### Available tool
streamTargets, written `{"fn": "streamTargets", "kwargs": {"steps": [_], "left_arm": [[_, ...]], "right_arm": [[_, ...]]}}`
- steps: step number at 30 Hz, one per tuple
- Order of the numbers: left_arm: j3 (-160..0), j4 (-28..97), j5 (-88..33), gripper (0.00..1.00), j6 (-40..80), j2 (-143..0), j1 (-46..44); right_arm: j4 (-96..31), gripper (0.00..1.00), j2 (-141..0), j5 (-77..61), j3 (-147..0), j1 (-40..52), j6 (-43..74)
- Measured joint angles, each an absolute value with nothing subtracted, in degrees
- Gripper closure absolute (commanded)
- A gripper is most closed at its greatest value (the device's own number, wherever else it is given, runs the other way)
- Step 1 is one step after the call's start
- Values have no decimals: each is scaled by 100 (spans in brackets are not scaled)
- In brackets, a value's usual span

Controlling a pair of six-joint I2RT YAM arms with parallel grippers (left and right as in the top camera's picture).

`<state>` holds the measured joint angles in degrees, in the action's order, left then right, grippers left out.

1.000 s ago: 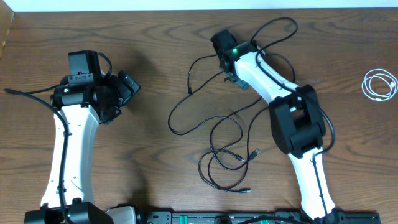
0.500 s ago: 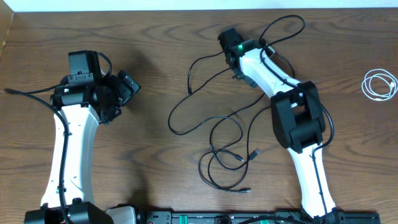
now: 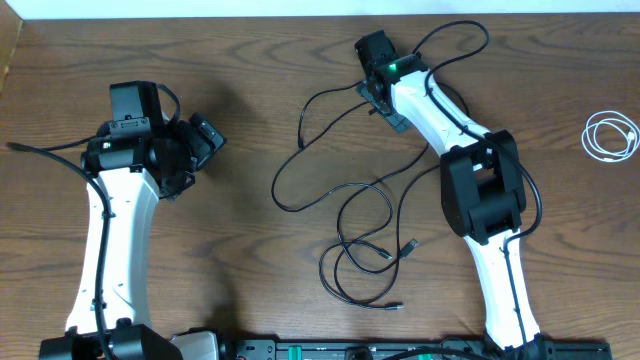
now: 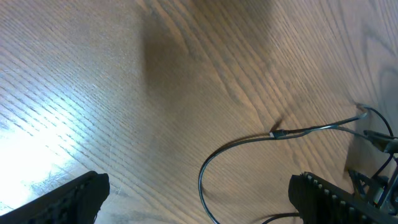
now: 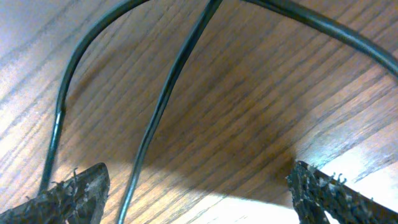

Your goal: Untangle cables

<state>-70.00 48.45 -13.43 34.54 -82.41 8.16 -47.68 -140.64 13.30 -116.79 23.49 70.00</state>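
Observation:
Several thin black cables (image 3: 360, 225) lie looped over one another at the table's middle. One strand runs up to my right gripper (image 3: 384, 106) near the far edge. In the right wrist view that gripper (image 5: 199, 196) is open and low over the wood. A black cable (image 5: 163, 102) runs down between its fingers close to the left fingertip (image 5: 65, 196), and nothing is pinched. My left gripper (image 3: 198, 152) hovers open well left of the tangle. In its wrist view (image 4: 199, 202) a cable loop (image 4: 205, 177) lies on the table under the wide gap. A white cord (image 3: 611, 135) sits coiled at the far right.
Thicker black wires run along both arms (image 3: 470, 190). The far table edge (image 3: 300, 14) lies just beyond the right gripper. A black rail (image 3: 330, 350) runs along the near edge between the arm bases.
My right gripper has moved toward the far edge and a little right, and its jaws have opened wider. The black loop beside it shifted the same way. The left arm has not moved.

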Motion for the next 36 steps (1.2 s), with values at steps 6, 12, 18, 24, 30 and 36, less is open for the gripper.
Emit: {"fn": "streamTargets", "kwargs": {"steps": [6, 12, 18, 24, 30, 36], "left_arm": [[-7000, 4845, -1343, 2, 3454, -8241, 814], [-7000, 4845, -1343, 2, 3454, -8241, 816], [-7000, 4845, -1343, 2, 3454, -8241, 816], [-7000, 4845, -1343, 2, 3454, -8241, 816], [-7000, 4845, -1343, 2, 3454, -8241, 814], [-7000, 4842, -1343, 2, 3454, -8241, 816]], "right_arm": [[-4600, 4, -14068, 1332, -11679, 2403, 7159], [-4534, 1, -14090, 1378, -11705, 2425, 7247], [-4547, 8, -14134, 1455, -11747, 2447, 7266], [-4556, 19, -14269, 1627, -11869, 2469, 7286], [-4729, 29, -14357, 1804, -11926, 2504, 7282], [-4840, 24, -14435, 1802, -12020, 2504, 7282]]}}
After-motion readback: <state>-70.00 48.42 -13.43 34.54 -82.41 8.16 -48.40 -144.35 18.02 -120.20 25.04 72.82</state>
